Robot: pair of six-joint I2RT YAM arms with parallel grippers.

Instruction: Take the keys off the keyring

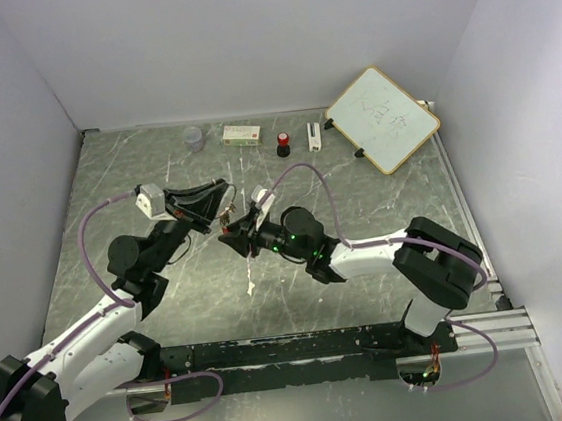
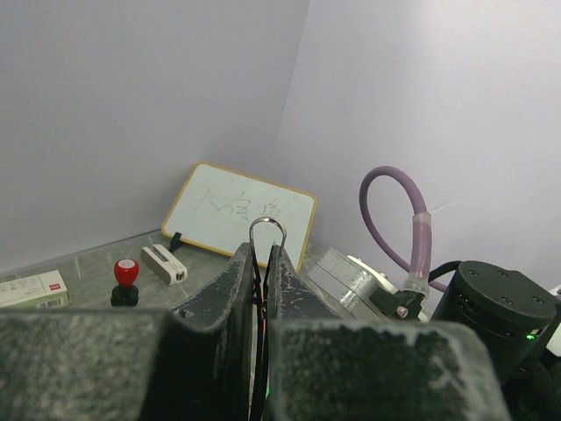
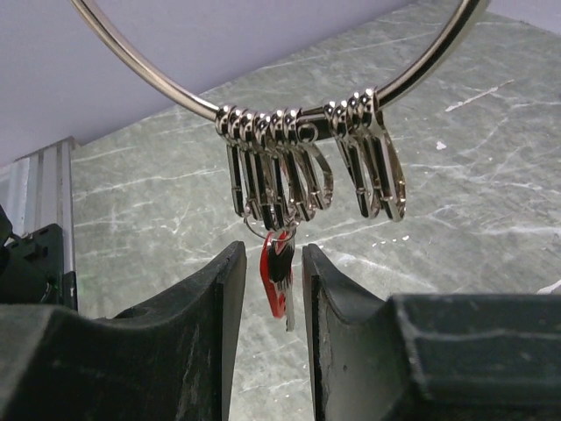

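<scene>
My left gripper (image 1: 223,209) is shut on the keyring (image 2: 267,224); its silver loop sticks up between the closed fingers (image 2: 261,263). In the right wrist view the large ring (image 3: 289,118) carries several silver snap clips. The red key (image 3: 277,272) hangs from one of them. My right gripper (image 3: 272,256) is open, with one jaw on each side of the red key and small gaps showing. In the top view my right gripper (image 1: 239,237) sits just right of and below the left one, above mid-table. No green key shows.
At the back stand a clear cup (image 1: 193,137), a white box (image 1: 242,134), a black knob with a red top (image 1: 282,145), a small white block (image 1: 315,137) and a whiteboard (image 1: 382,119). A small pale sliver (image 1: 252,279) lies on the marble table below the grippers.
</scene>
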